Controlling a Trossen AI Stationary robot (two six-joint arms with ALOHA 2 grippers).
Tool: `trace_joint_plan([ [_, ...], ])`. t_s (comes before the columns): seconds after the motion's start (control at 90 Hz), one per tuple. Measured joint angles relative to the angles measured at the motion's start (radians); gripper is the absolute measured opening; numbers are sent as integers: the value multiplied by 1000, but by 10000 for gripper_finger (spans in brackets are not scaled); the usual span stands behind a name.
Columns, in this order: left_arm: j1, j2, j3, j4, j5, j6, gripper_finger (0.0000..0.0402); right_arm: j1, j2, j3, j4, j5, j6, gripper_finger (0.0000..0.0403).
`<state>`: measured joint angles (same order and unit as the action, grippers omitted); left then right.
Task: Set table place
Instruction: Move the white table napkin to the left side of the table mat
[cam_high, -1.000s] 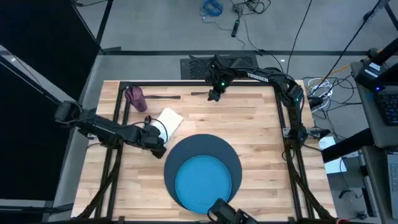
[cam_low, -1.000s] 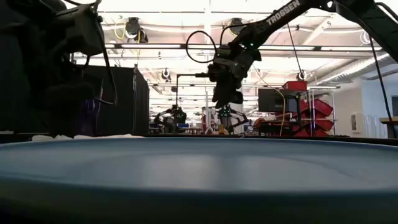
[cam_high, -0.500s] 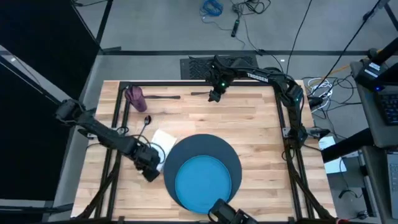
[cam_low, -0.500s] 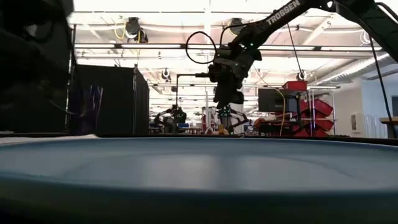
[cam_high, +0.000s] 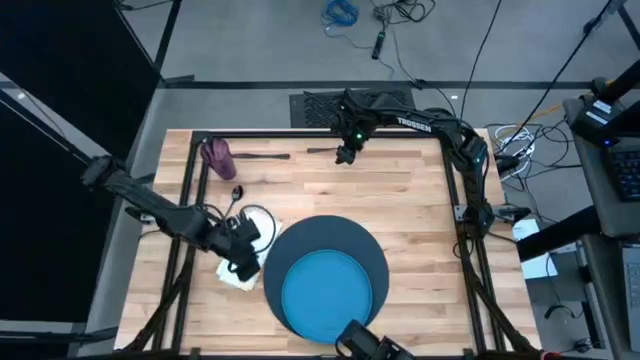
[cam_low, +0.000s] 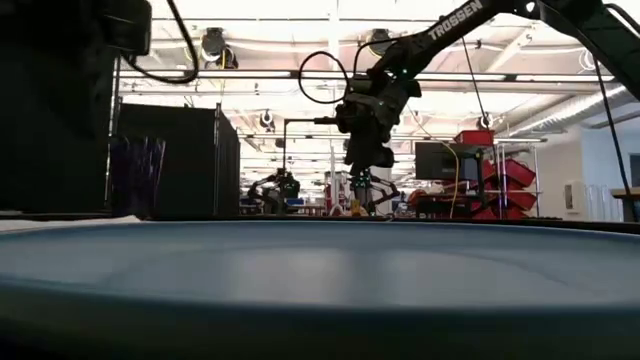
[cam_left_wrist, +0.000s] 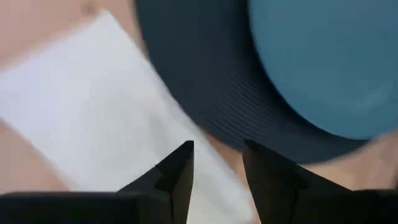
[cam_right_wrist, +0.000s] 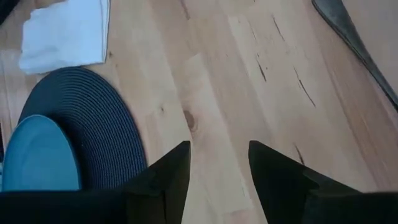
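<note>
Hovering with left gripper (cam_left_wrist: 216, 163) fingers parted over the white napkin (cam_high: 240, 276) touching the dark mat's (cam_high: 330, 240) left edge, right gripper (cam_right_wrist: 217, 165) spread well beyond over bare table (cam_high: 420, 200).

Four cameras: one overhead, one at table-top height, one on each wrist.

The high view looks straight down on the whole table (cam_high: 400, 200), both arms and the floor around it. The low view sits just behind the bright blue plate (cam_low: 320, 280), whose rim fills its lower half, and faces level across into the room. The left wrist view looks down from very close at the white napkin (cam_left_wrist: 81, 118), mat and bright blue plate (cam_left_wrist: 323, 56). The right wrist view looks from higher, across bare planks, and shares those same three things with it.
</note>
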<state>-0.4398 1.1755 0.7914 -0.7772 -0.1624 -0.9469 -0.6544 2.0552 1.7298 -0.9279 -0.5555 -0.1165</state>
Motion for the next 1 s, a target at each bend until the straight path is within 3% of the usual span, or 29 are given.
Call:
trace_joint_plan([
  [0.211, 128, 54, 0, 13, -3, 172, 123, 22, 0, 0, -7, 0, -1, 148],
  [0.456, 213, 177, 0, 20, 116, 300, 123, 50, 0, 0, -19, 0, -17, 148],
  [0.678, 244, 285, 0, 20, 166, 359, 123, 57, 0, 0, -24, 4, -26, 148],
  [1.0, 285, 389, 2, -58, 144, 379, 123, 57, 0, 0, -25, 5, -26, 148],
])
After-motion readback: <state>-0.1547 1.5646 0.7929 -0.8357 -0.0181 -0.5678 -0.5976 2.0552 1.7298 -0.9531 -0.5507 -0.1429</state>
